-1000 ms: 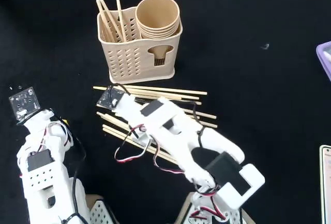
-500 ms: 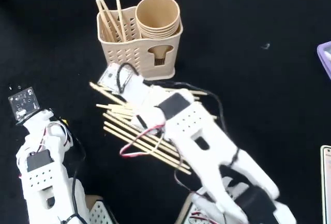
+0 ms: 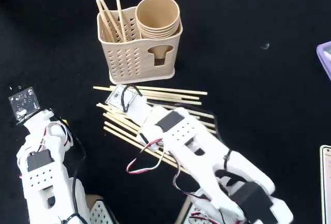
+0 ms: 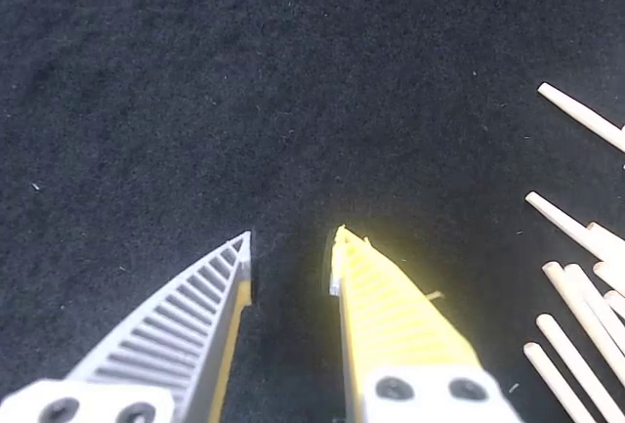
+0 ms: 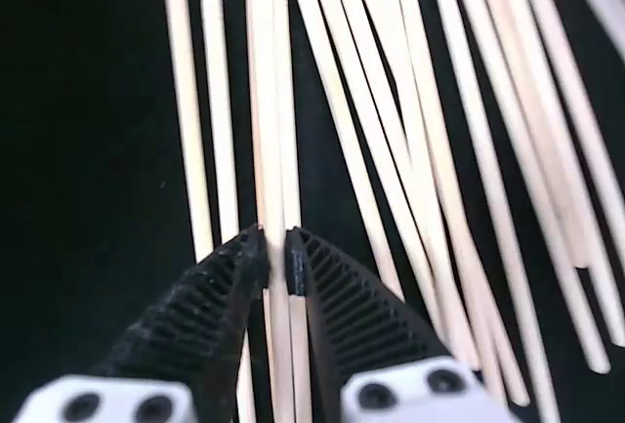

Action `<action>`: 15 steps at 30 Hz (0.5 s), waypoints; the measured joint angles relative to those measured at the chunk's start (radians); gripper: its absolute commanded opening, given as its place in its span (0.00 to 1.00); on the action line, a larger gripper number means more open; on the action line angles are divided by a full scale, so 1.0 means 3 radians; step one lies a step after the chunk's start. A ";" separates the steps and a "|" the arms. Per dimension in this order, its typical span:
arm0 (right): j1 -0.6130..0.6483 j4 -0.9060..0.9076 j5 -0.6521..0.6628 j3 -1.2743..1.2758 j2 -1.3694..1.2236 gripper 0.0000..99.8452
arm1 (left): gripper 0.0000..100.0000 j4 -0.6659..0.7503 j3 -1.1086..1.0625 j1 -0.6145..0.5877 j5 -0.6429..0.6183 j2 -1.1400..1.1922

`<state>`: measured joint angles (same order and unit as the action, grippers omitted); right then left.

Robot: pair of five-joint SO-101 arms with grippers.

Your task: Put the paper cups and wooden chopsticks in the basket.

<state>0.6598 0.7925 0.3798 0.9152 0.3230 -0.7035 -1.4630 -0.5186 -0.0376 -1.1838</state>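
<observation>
Two white arms sit at the near edge of a black tabletop (image 3: 258,105), and we find the task's things gathered ahead of them. A beige perforated plastic basket (image 3: 138,58) stands upright toward the far side. A nested stack of tan paper cups (image 3: 158,14) fills its right compartment, and several pale wooden upright chopsticks (image 3: 109,19) lean in the left one beside it. More wooden sticks, the loose chopsticks (image 3: 170,93), lie flat on the tabletop just in front of the basket, mostly running side to side, some crossing. The right arm (image 3: 186,141) stretches over this pile, its wrist low above the sticks near the pile's left end. In its wrist view we see the right jaws, black and ribbed, drawn nearly together with only a thin slit between the tips. They sit over a pair of sticks (image 5: 269,101) lying side by side, and we cannot tell whether they actually pinch one. The left arm (image 3: 44,167) stands off to the left, apart from the pile. The left jaws, one grey and one yellow, are parted and hold nothing. They hang over bare black tabletop, with a few chopstick ends (image 4: 586,237) showing near them. A purple object (image 3: 325,58) sits at the right edge, well apart from the basket.
</observation>
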 measured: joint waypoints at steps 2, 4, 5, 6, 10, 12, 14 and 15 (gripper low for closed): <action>-0.0005 -0.0072 -0.0015 0.0000 -0.0159 0.06 | 0.14 0.0000 0.0000 0.0000 0.0000 0.0000; 0.0000 -0.0087 -0.0015 -0.0010 -0.0368 0.09 | 0.14 0.0000 0.0000 0.0000 0.0000 0.0000; 0.0005 -0.0097 -0.0020 -0.0020 -0.0455 0.10 | 0.14 0.0000 0.0000 0.0000 0.0000 0.0000; 0.0015 -0.0097 -0.0020 -0.0087 -0.0547 0.10 | 0.14 0.0000 0.0000 0.0000 0.0000 0.0000; 0.0010 -0.0097 -0.0020 -0.0353 -0.0900 0.10 | 0.14 0.0000 0.0000 0.0000 0.0000 0.0000; 0.0010 -0.0056 -0.0015 -0.0435 -0.0962 0.10 | 0.14 0.0000 0.0000 0.0000 0.0000 0.0000; 0.0010 -0.0015 -0.0020 -0.0465 -0.0967 0.10 | 0.14 0.0000 0.0000 0.0000 0.0000 0.0000; 0.0010 -0.0010 -0.0020 -0.0465 -0.0967 0.08 | 0.14 0.0000 0.0000 0.0000 0.0000 0.0000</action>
<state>0.6628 0.7894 0.3736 0.7756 0.0330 -0.7035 -1.4630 -0.5186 -0.0376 -1.1838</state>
